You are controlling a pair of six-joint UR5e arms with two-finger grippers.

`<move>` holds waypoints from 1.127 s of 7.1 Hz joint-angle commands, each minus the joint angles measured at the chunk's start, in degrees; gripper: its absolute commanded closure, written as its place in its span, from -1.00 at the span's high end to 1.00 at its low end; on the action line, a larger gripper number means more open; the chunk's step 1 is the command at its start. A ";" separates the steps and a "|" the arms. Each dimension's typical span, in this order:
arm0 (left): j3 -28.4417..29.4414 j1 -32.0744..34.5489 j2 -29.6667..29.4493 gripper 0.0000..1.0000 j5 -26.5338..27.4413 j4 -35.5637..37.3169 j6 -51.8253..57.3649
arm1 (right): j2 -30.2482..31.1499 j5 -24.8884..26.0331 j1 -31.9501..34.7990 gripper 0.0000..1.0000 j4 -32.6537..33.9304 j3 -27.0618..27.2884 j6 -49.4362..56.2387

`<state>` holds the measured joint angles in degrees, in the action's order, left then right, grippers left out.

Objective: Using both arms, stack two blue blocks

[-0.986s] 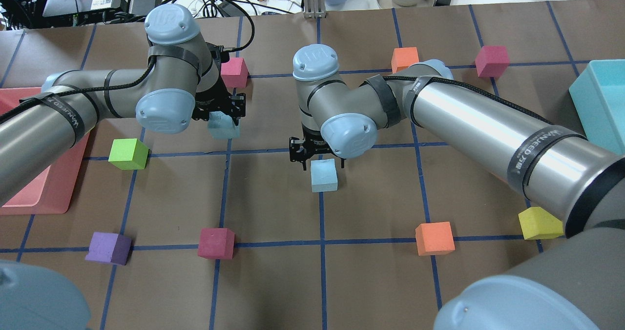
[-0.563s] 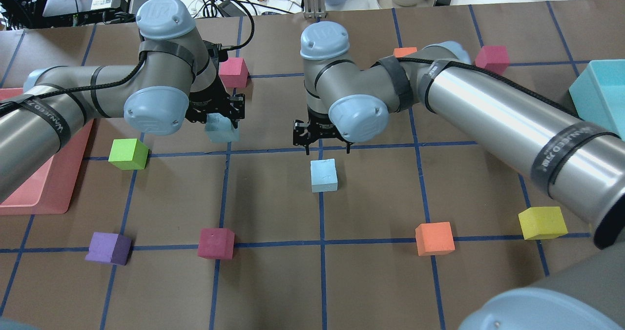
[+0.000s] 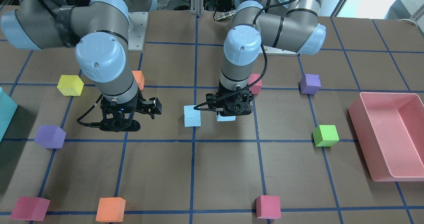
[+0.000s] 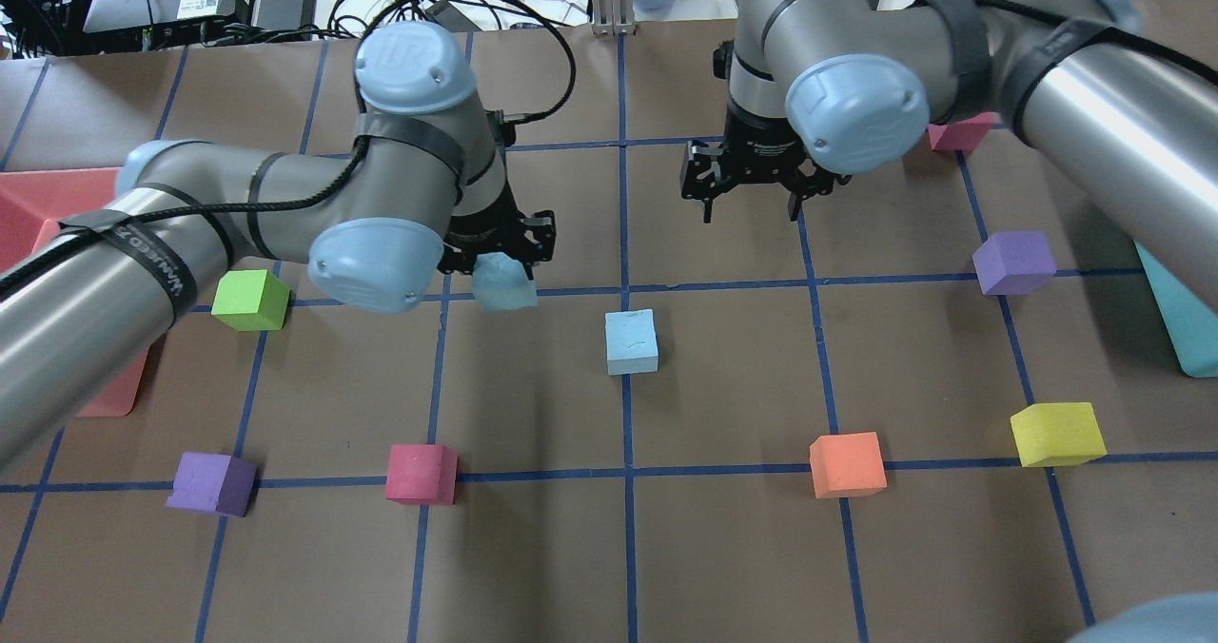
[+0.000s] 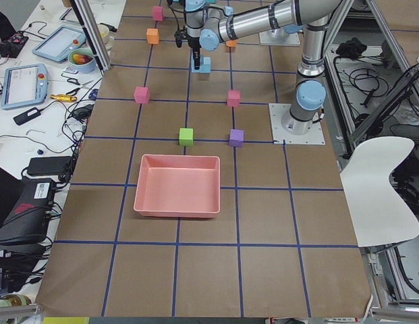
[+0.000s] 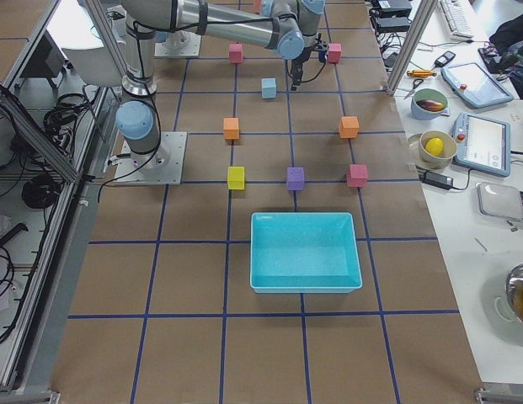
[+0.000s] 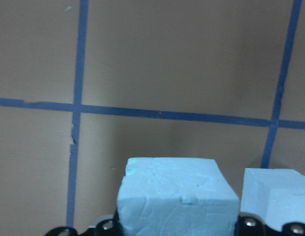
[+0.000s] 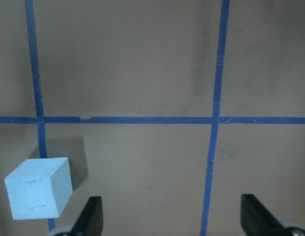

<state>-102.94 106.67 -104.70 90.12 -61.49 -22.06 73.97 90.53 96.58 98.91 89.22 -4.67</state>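
Note:
One blue block (image 4: pixel 632 341) sits on the table at the centre, on a blue grid line. My left gripper (image 4: pixel 499 264) is shut on the other blue block (image 4: pixel 504 291) and holds it above the table, to the left of the resting one. The left wrist view shows the held block (image 7: pixel 177 196) between the jaws, with the resting block (image 7: pixel 274 196) just to its right. My right gripper (image 4: pixel 751 207) is open and empty, raised, farther back and right of the resting block. The right wrist view shows that block (image 8: pixel 39 194) at the lower left, outside the open fingers (image 8: pixel 91 219).
Loose cubes lie around: green (image 4: pixel 250 300), purple (image 4: pixel 212 482), magenta (image 4: pixel 421 473), orange (image 4: pixel 847 464), yellow (image 4: pixel 1057 434), a second purple (image 4: pixel 1014 263). A pink tray (image 3: pixel 362 141) stands on the robot's left, a teal bin (image 4: pixel 1185 339) on its right.
My right gripper has risen off the resting blue block and swung back and to the right, open. My left gripper has carried its blue block rightward, closer to the resting one.

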 commanded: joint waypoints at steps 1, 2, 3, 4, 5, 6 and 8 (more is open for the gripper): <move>0.28 6.77 -2.87 -1.00 -0.04 5.05 -9.09 | 5.97 1.14 -4.28 1.00 -5.63 0.16 5.73; 0.63 8.54 -3.75 -1.00 -0.03 5.67 -9.84 | 9.05 1.06 -4.99 1.00 -9.92 0.16 5.73; 0.63 9.25 -5.07 -1.00 0.05 5.76 -10.89 | 9.87 0.79 -6.74 1.00 -11.62 0.16 5.29; 0.28 9.78 -5.51 -1.00 0.14 6.55 -11.34 | 11.18 0.70 -8.49 1.00 -11.55 0.16 5.38; 0.11 10.05 -5.69 -1.00 0.49 6.56 -11.43 | 11.71 0.79 -9.03 1.00 -11.72 0.16 5.20; 0.45 10.31 -5.61 -1.00 0.67 6.64 -11.52 | 12.76 0.70 -8.78 1.00 -11.63 0.07 5.11; 0.20 10.40 -5.69 -1.00 0.23 6.56 -11.52 | 13.83 0.09 -8.34 1.00 -11.02 -0.28 -0.22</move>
<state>-102.59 116.99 -110.31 90.57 -54.93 -33.55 87.34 91.02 88.04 87.46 88.98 -1.70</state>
